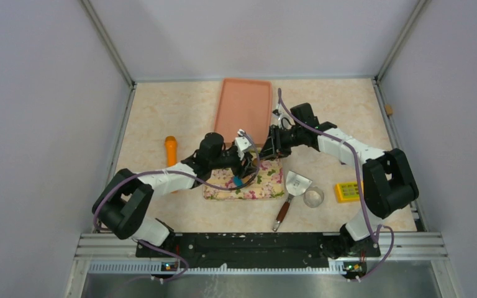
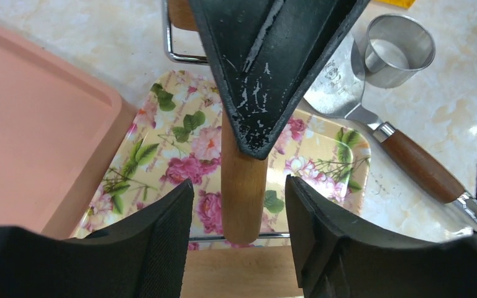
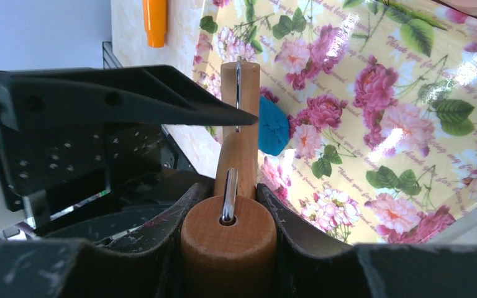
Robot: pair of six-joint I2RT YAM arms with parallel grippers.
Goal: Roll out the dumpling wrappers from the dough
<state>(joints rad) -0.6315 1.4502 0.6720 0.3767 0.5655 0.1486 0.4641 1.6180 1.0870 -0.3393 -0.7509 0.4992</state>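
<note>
**A:** Where's the dough (image 3: 273, 127) sitting?

**B:** On the floral tray (image 3: 410, 74), a little left of its middle. It's a small bright blue lump. The far end of the wooden roller (image 3: 228, 242) hides its edge, so I can't tell whether the two touch.

**A:** And the tray itself?

**B:** In the middle of the worktop (image 1: 161, 118). Its far edge lies right up against the near edge of the pink tray (image 1: 243, 108), which reaches to the worktop's far edge.

**A:** Who has the roller?

**B:** The right gripper (image 3: 233, 186). Its jaws are pressed onto the round wooden barrel at one end, one on each side, with the wire frame running out of the barrel's end. The roller hangs tilted over the far part of the floral tray.

**A:** The left gripper (image 2: 238, 181)?

**B:** Spread. Its two fingers stand either side of the roller's wooden handle, with a gap showing on both sides, so nothing is pinched. The two grippers meet nose to nose above the tray.

**A:** Anything else on the worktop?

**B:** A spatula (image 2: 338, 93) with a brown handle lies just off the floral tray's right edge. A metal ring cutter (image 2: 410, 74) stands beside its blade. A yellow brick (image 1: 348, 191) sits further towards the right edge. An orange cylinder (image 1: 171, 151) lies towards the left edge.
</note>
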